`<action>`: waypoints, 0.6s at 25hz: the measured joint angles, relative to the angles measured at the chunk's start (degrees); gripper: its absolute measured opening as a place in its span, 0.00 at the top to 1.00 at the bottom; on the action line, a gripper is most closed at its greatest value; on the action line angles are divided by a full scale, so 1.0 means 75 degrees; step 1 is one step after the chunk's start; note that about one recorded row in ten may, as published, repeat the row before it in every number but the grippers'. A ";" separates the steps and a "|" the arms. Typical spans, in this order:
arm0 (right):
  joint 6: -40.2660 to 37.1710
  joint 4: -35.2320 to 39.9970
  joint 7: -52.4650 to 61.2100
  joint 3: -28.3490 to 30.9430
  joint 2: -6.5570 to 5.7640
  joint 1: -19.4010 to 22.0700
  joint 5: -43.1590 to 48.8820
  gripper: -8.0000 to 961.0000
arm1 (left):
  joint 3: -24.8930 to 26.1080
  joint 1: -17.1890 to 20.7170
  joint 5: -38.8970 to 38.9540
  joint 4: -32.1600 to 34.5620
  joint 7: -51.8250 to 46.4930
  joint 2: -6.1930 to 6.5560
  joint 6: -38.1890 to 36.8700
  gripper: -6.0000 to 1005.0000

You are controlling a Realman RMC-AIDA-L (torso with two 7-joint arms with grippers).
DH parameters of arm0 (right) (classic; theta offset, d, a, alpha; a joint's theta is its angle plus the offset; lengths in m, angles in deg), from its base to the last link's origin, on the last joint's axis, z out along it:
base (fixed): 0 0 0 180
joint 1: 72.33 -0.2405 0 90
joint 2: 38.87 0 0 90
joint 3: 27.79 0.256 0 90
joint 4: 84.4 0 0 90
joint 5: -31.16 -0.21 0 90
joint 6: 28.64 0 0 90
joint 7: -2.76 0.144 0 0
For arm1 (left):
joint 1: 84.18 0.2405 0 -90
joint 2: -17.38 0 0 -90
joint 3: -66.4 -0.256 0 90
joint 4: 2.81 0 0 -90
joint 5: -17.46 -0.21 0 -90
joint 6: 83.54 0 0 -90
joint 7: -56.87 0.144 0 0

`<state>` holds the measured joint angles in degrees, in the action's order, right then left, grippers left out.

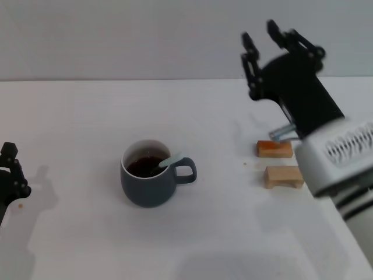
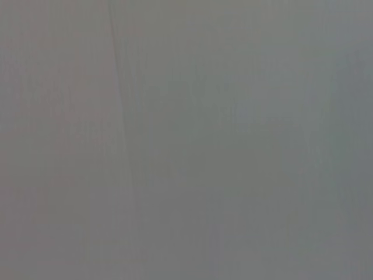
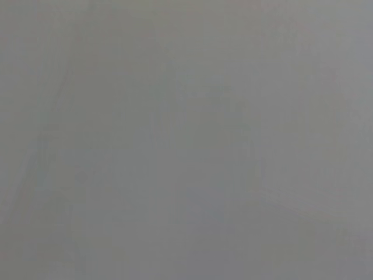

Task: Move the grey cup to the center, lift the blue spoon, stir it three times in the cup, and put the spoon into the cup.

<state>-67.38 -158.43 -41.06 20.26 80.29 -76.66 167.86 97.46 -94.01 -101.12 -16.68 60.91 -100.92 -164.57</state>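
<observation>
The grey cup stands near the middle of the white table, holding dark liquid, its handle turned to the right. The blue spoon leans inside the cup with its pale blue handle resting over the rim beside the cup handle. High at the back right my right gripper is raised, open and empty, well away from the cup. My left gripper sits at the far left edge, low and away from the cup. Both wrist views show only plain grey.
Two wooden blocks lie to the right of the cup, just left of my right arm. A grey metal piece shows just above the upper block. The white table stretches wide on the left.
</observation>
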 joint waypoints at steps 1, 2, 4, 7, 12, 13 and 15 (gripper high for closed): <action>-0.0391 0.0227 0.0001 -0.0139 0.0004 0.0047 -0.0078 0.62 | 0.0017 0.0013 0.0001 -0.0005 0.0000 0.0000 -0.0017 1.00; -0.0745 0.0450 0.0001 -0.0269 0.0006 0.0086 -0.0162 0.62 | 0.0053 0.0029 0.0003 -0.0012 0.0000 0.0000 -0.0036 1.00; -0.1731 0.1047 0.0016 -0.0627 0.0011 0.0126 -0.0376 0.62 | 0.0081 0.0040 0.0004 -0.0014 0.0000 0.0000 -0.0052 1.00; -0.3535 0.2037 0.0069 -0.1331 0.0035 0.0111 -0.0875 0.62 | 0.0199 0.0120 0.0005 -0.0021 0.0000 -0.0006 -0.0117 1.00; -0.5233 0.2674 0.0123 -0.2229 0.0007 0.0119 -0.2589 0.62 | 0.0331 0.0205 0.0004 -0.0026 -0.0006 -0.0011 -0.0147 1.00; -0.5397 0.2789 0.0184 -0.2295 0.0005 0.0137 -0.2830 0.62 | 0.0374 0.0220 0.0005 -0.0026 -0.0007 -0.0013 -0.0148 1.00; -0.5679 0.3092 0.0563 -0.2402 0.0003 0.0156 -0.3285 0.62 | 0.0453 0.0251 0.0004 -0.0025 -0.0007 -0.0018 -0.0151 1.00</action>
<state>-109.98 -135.24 -36.84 2.24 80.31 -75.49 143.22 100.85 -92.13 -101.09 -16.87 60.85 -101.05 -165.69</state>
